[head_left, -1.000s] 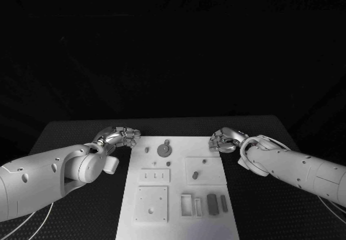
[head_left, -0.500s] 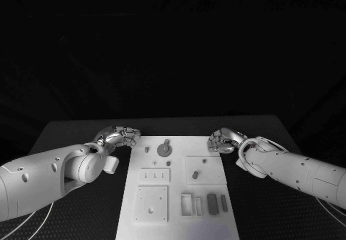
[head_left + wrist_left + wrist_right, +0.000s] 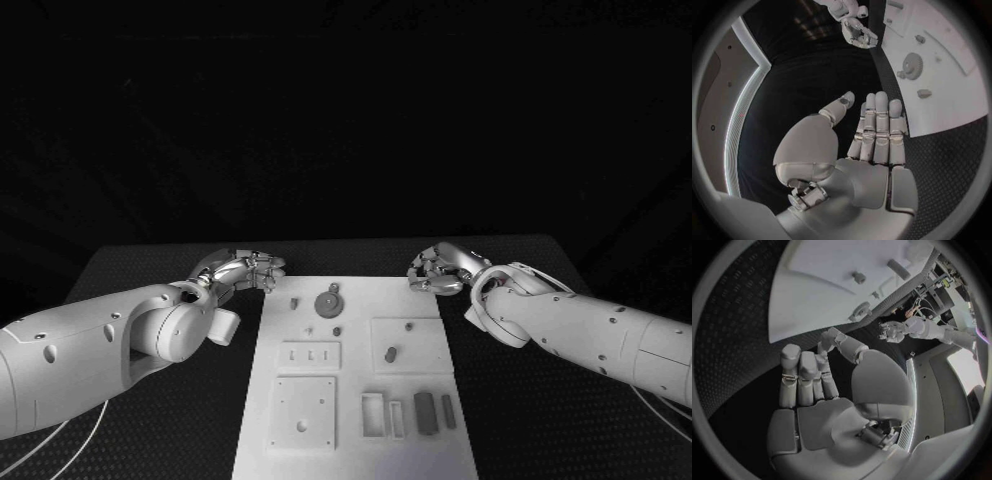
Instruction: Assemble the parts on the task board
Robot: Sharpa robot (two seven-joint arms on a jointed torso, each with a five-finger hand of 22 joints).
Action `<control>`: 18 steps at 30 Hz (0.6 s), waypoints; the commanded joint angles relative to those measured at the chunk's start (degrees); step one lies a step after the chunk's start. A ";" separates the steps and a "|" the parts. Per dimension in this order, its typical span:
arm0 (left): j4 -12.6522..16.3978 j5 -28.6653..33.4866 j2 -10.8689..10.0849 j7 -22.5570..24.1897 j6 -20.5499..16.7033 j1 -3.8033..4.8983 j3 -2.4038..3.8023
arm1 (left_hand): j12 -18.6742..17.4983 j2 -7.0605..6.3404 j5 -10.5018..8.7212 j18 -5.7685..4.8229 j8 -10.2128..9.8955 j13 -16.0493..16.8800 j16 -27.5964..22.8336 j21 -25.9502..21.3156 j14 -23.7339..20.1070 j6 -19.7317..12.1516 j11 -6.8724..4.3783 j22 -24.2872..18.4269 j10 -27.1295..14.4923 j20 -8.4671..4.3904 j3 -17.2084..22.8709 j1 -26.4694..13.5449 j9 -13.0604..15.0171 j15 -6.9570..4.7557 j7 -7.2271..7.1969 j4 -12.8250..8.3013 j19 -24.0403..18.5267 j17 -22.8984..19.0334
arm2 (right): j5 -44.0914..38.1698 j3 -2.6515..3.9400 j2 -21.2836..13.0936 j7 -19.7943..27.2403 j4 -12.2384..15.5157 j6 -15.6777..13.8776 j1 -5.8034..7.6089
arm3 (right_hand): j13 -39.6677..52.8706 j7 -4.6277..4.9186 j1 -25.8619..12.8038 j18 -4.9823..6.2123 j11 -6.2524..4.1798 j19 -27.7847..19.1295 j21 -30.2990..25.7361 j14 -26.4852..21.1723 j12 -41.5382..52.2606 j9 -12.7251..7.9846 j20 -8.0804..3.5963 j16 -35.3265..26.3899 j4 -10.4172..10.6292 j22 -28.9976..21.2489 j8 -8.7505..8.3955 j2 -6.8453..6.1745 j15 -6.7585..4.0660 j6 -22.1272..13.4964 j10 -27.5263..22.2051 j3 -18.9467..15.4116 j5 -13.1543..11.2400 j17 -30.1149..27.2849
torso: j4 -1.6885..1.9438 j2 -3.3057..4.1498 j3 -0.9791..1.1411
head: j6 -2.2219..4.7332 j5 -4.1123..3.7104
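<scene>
The white task board (image 3: 361, 440) lies between my arms in the head view. On it a grey gear (image 3: 330, 300) sits near the far end, a small oval part (image 3: 391, 352) lies mid-board, and dark blocks (image 3: 426, 410) lie beside empty frames near the front. My left hand (image 3: 240, 270) hovers off the board's far left corner, my right hand (image 3: 440, 270) at its far right corner. In the left wrist view the left hand (image 3: 873, 135) holds nothing, fingers straight and thumb apart, beside the board (image 3: 948, 100). The right hand (image 3: 811, 380) is likewise empty with its fingers curled.
The black textured table (image 3: 159, 270) surrounds the board on both sides. Raised white square plates (image 3: 304, 408) sit on the board's near left. The right wrist view shows the gear (image 3: 859, 311) and my left hand (image 3: 893, 331) beyond the board.
My right hand has drifted slightly away from me and a little toward the board's far corner. The left hand has barely moved.
</scene>
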 commanded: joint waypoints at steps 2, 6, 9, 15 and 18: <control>0.19 -6.85 0.83 -5.35 5.68 1.01 0.29 | 0.37 -0.08 -0.45 0.33 -0.06 0.27 -0.31 0.41 -0.03 0.86 -0.08 0.05 0.86 -0.11 -0.76 -2.45 -0.10 -0.12 -0.06 1.49 -0.39 0.20 | -10.14 0.02 0.74 -8.52 3.10 3.58 1.53 | 0.04 0.14 -0.50 3.34 0.00 0.50 0.36 0.21 0.32 2.17 0.00 0.03 -0.44 0.62 2.65 0.18 -0.46 2.43 0.50 0.32 -0.03 -0.06 | -0.26 -0.45 -0.12 | 0.39 0.15; 0.35 -8.18 1.69 -9.97 9.18 2.31 0.31 | 0.42 -1.22 -0.92 0.27 -0.47 0.49 -0.40 0.39 -0.10 0.85 -0.23 -0.06 1.28 -0.05 -2.42 -6.67 -0.27 -0.06 0.05 3.97 -0.51 0.32 | -15.36 0.01 1.76 -12.24 5.60 5.13 2.87 | 0.02 0.12 -0.49 3.34 -0.03 0.64 0.33 0.31 0.30 2.25 -0.02 0.03 -0.65 0.55 2.74 0.13 -0.48 2.42 0.62 0.78 -0.03 -0.08 | -0.27 -1.12 -0.33 | 0.46 0.70; 0.51 -9.76 2.48 -11.85 9.97 2.99 0.31 | 0.65 -1.93 -0.92 0.44 -0.55 0.70 -0.52 0.32 -0.30 0.96 -0.57 -0.11 1.86 -0.12 -2.63 -7.66 -0.28 -0.09 -0.06 4.67 -0.69 0.37 | -17.62 0.01 2.92 -13.68 7.50 5.50 3.26 | 0.01 0.12 -0.54 3.34 -0.03 0.69 0.32 0.36 0.29 2.28 -0.02 0.02 -0.73 0.53 2.77 0.08 -0.48 2.42 0.67 0.95 -0.03 -0.10 | -0.28 -1.63 -0.47 | 0.48 1.29; 0.26 -11.20 3.89 -14.92 11.27 3.37 0.31 | 0.49 -1.78 -0.91 0.54 -0.97 0.84 -0.90 0.04 -0.73 0.91 -0.66 -0.34 2.02 0.06 -2.85 -11.02 -0.50 0.10 -0.02 7.79 -1.15 0.40 | -21.84 0.01 4.82 -15.38 10.61 4.89 3.31 | -0.02 0.12 -0.71 3.34 -0.03 0.77 0.33 0.44 0.28 2.32 0.02 0.03 -0.76 0.51 2.82 0.01 -0.45 2.44 0.75 1.09 -0.03 -0.12 | -0.13 -2.37 -0.66 | 0.50 2.07; 0.05 -11.59 4.56 -16.74 12.36 3.37 0.28 | 0.40 -1.66 -0.91 0.62 -1.17 0.91 -1.08 -0.11 -0.91 0.86 -0.69 -0.42 2.05 0.13 -3.10 -12.75 -0.62 0.17 -0.01 9.34 -1.43 0.42 | -22.99 0.01 5.67 -15.74 11.43 4.55 3.30 | -0.03 0.10 -0.77 3.34 -0.03 0.84 0.33 0.51 0.27 2.36 0.05 0.04 -0.79 0.49 2.86 -0.05 -0.43 2.47 0.81 1.20 -0.03 -0.13 | -0.04 -2.61 -0.75 | 0.34 2.38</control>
